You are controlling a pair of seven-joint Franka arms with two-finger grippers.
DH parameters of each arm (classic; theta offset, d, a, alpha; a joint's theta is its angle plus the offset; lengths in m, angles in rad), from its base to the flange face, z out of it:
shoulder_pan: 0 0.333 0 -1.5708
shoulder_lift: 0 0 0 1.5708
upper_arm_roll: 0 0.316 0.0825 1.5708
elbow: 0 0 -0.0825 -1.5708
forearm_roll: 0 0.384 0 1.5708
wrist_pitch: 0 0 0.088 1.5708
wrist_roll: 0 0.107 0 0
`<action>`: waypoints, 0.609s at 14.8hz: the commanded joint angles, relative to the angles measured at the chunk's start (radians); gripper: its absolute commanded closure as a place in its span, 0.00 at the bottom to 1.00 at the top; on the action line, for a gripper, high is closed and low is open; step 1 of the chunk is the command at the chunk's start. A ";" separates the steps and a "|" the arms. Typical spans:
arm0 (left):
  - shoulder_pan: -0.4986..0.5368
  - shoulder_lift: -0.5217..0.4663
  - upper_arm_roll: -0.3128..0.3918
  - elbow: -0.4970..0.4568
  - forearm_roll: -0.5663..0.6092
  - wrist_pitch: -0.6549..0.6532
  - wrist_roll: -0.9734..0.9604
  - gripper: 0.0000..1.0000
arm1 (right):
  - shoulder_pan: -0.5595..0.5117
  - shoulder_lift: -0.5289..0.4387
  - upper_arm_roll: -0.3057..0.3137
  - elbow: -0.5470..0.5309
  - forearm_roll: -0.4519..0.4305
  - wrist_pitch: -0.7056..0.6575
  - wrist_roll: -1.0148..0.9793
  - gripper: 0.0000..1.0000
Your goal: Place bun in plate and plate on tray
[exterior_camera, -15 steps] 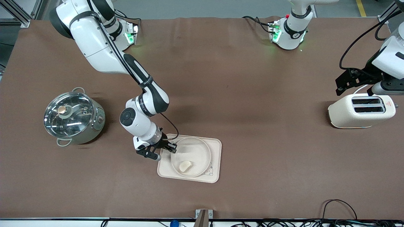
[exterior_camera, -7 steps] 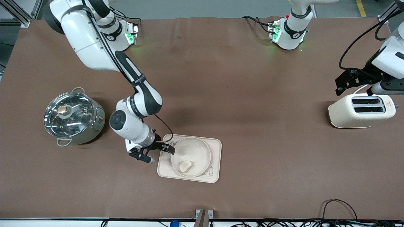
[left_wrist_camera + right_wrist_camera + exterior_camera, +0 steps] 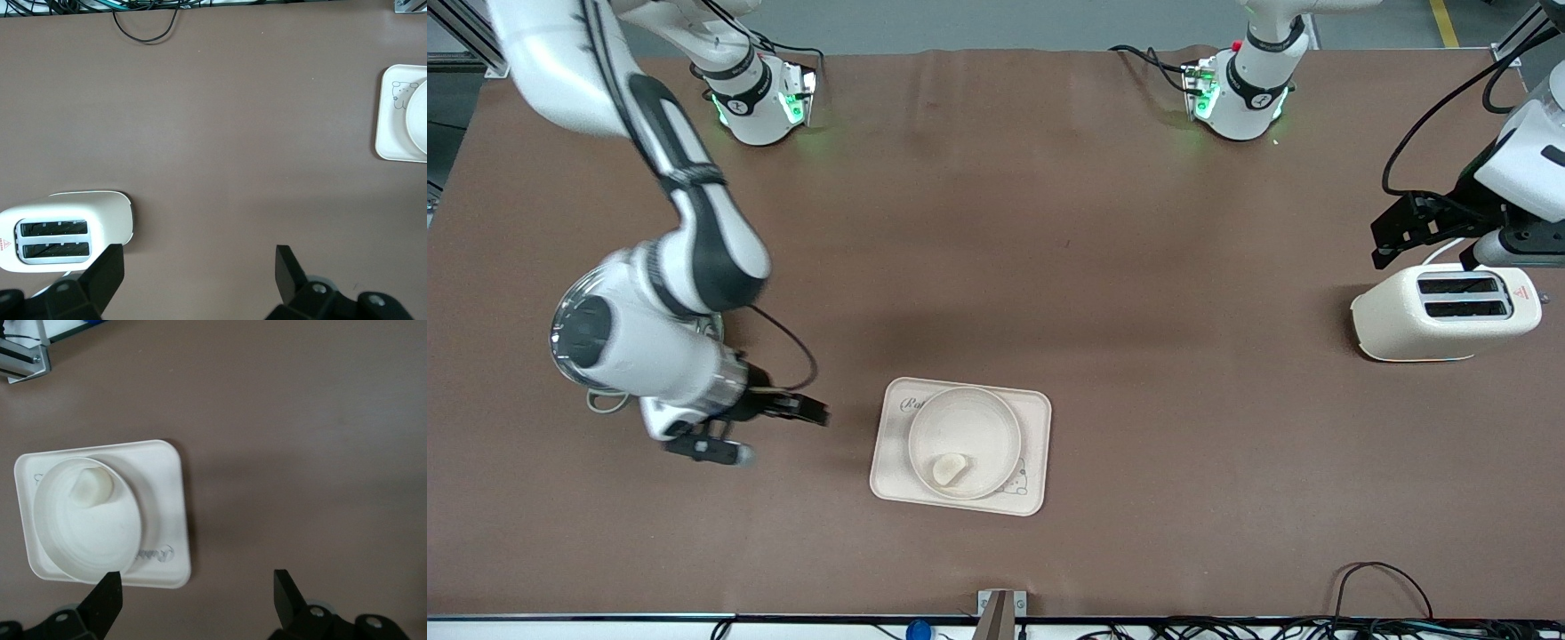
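Observation:
The small pale bun lies in the round cream plate, and the plate sits on the cream "Rabbit" tray. My right gripper hangs open and empty over bare table between the tray and the pot, apart from the tray. In the right wrist view the bun, the plate and the tray show ahead of the open right gripper. My left gripper waits open and empty over the table beside the toaster.
A steel pot with a glass lid stands at the right arm's end, mostly hidden by the right arm. A cream toaster stands at the left arm's end. Cables lie along the table edge nearest the front camera.
My right gripper opened off the plate's rim and drew away from the tray toward the pot. Plate, bun and tray stayed put. The left arm has not moved.

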 commanded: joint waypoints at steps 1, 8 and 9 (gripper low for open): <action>0.004 0.004 0.001 0.019 -0.019 -0.019 0.024 0.00 | -0.091 -0.143 0.016 -0.044 -0.078 -0.121 -0.113 0.00; 0.004 0.004 0.001 0.019 -0.019 -0.019 0.025 0.00 | -0.108 -0.401 -0.122 -0.033 -0.199 -0.446 -0.311 0.00; 0.004 0.004 0.001 0.019 -0.019 -0.019 0.025 0.00 | -0.077 -0.432 -0.168 -0.033 -0.199 -0.478 -0.311 0.00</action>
